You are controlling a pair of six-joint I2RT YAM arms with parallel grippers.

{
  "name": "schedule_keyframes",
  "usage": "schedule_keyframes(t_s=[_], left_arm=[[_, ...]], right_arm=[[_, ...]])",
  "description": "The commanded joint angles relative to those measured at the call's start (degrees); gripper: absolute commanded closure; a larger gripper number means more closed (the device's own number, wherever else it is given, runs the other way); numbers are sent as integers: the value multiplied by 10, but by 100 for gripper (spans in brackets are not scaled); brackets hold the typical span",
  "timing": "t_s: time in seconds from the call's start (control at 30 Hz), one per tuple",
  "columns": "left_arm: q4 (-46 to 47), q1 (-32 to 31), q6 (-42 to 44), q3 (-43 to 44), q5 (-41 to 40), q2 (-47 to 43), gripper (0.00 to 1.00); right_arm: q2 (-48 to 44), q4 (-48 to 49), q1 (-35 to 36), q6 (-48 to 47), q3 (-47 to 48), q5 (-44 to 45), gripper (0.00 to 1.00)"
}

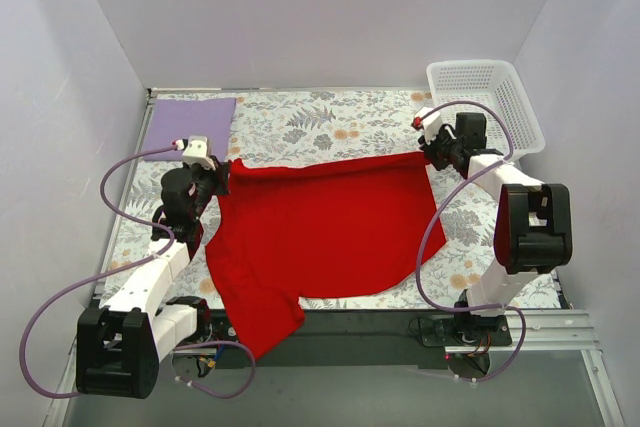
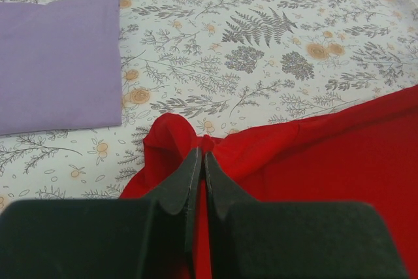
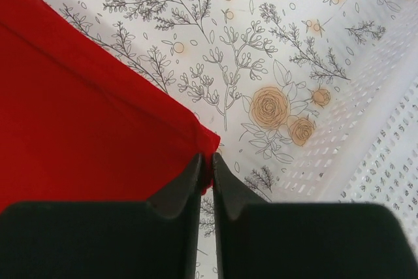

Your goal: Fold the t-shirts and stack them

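A red t-shirt (image 1: 320, 227) lies spread across the floral table, its near part hanging over the front edge. My left gripper (image 1: 222, 175) is shut on its far left corner; in the left wrist view the jaws (image 2: 202, 156) pinch bunched red cloth (image 2: 176, 138). My right gripper (image 1: 428, 152) is shut on the far right corner; in the right wrist view the jaws (image 3: 206, 159) pinch the red hem (image 3: 98, 96). A folded purple t-shirt (image 1: 190, 123) lies flat at the far left, also in the left wrist view (image 2: 59, 63).
A white plastic basket (image 1: 487, 102) stands at the far right corner, close to my right gripper; its mesh wall shows in the right wrist view (image 3: 372, 122). White walls enclose the table on three sides. Cables loop beside both arms.
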Motion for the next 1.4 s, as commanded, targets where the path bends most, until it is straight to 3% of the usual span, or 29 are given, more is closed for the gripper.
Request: schedule_keyframes(t_s=[0.0,0.17,0.47,0.93,1.37], left_arm=[[-10,-4,0,-5,-1,-12,100],[-15,-5,0,-7,-1,-16,100],[-17,-13,0,-7,3,-14,100],[-39,-33,14,-9,-4,-34,100],[-85,-51,20,-3,-34,-32,100]], right_arm=[[-33,4,2,-14,-4,9,81],[-60,-12,2,-23,-12,12,61],[-125,-46,2,-33,-26,-5,46],[-249,-184,2,-8,-69,-164,44],[-350,-179,-3,15,-178,-203,43]])
